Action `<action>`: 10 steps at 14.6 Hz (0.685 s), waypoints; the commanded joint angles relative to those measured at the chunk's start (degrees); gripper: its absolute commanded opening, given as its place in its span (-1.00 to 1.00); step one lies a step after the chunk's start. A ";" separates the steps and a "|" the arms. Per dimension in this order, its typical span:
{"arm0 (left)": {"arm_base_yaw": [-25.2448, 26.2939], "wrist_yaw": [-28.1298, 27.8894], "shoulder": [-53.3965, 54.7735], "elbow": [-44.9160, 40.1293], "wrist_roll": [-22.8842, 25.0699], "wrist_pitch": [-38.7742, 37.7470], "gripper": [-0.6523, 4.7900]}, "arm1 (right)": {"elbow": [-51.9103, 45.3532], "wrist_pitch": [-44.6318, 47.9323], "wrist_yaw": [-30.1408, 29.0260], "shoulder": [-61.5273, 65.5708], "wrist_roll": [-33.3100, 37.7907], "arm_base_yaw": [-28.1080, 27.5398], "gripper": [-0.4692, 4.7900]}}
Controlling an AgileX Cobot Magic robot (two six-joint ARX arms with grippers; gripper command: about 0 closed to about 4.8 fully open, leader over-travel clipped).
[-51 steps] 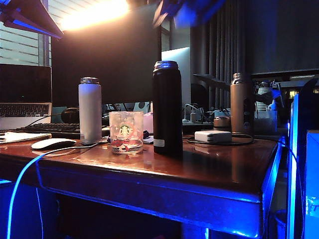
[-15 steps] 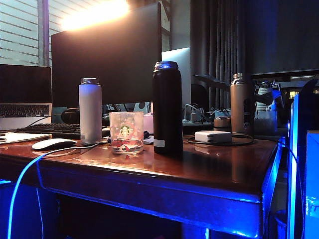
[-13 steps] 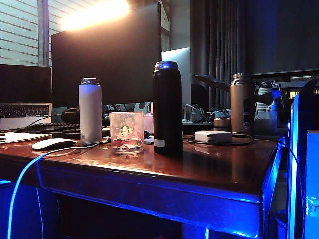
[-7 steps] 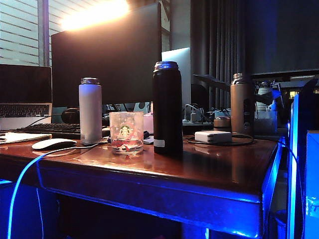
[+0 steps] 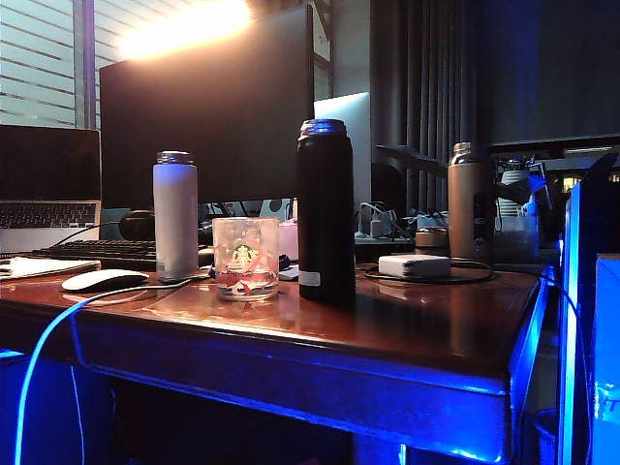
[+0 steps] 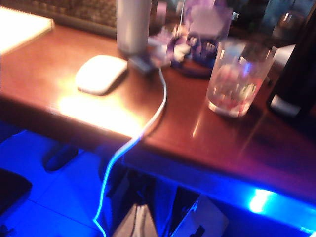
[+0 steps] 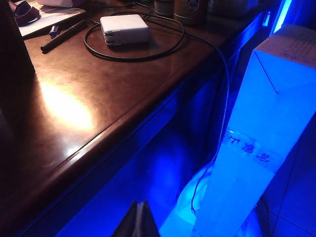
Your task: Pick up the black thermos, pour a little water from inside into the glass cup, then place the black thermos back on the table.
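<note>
The black thermos (image 5: 325, 208) stands upright on the table (image 5: 387, 329), its silver rim open at the top. Just left of it sits the glass cup (image 5: 245, 257) with the green logo. Neither gripper shows in the exterior view. In the left wrist view the glass cup (image 6: 239, 79) and the black thermos (image 6: 296, 74) stand beyond the table's front edge. My left gripper (image 6: 139, 210) hangs shut and empty over the floor. My right gripper (image 7: 139, 206) is shut and empty, low beside the table's edge, with the black thermos (image 7: 12, 39) far off.
A white-grey bottle (image 5: 175, 213) and a white mouse (image 5: 104, 280) are left of the cup. A tan bottle (image 5: 467, 199) and a white charger (image 5: 414, 264) with a looped cable sit to the right. A cable (image 6: 148, 123) drops over the front edge. A blue-lit box (image 7: 266, 123) stands beside the table.
The arm parts seen at the top of the exterior view 3.5 s ago have left the picture. Thermos, cup and the other items stay where they were.
</note>
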 commanded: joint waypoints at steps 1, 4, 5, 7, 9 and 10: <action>0.00 0.57 0.04 -1.55 0.70 5.11 -0.78 | -0.22 0.50 -0.07 0.04 0.20 -0.02 -0.84; 0.17 0.59 -2.34 -3.50 1.92 9.42 -0.78 | -0.22 0.48 -0.07 0.04 0.20 -0.02 -0.84; 0.50 0.74 -6.01 -5.05 1.33 9.62 -0.78 | -0.22 0.46 -0.07 0.04 0.20 -0.02 -0.84; 2.78 2.14 -13.57 -7.08 1.29 6.67 -0.78 | -0.22 0.44 -0.07 0.07 0.20 -0.02 -0.84; 6.84 4.85 -16.92 -8.20 0.81 3.74 -0.78 | -0.22 0.42 -0.07 0.09 0.20 -0.02 -0.84; 7.21 4.85 -16.92 -8.20 0.02 2.19 -0.78 | -0.22 0.20 -0.09 -0.11 0.20 -0.02 -0.84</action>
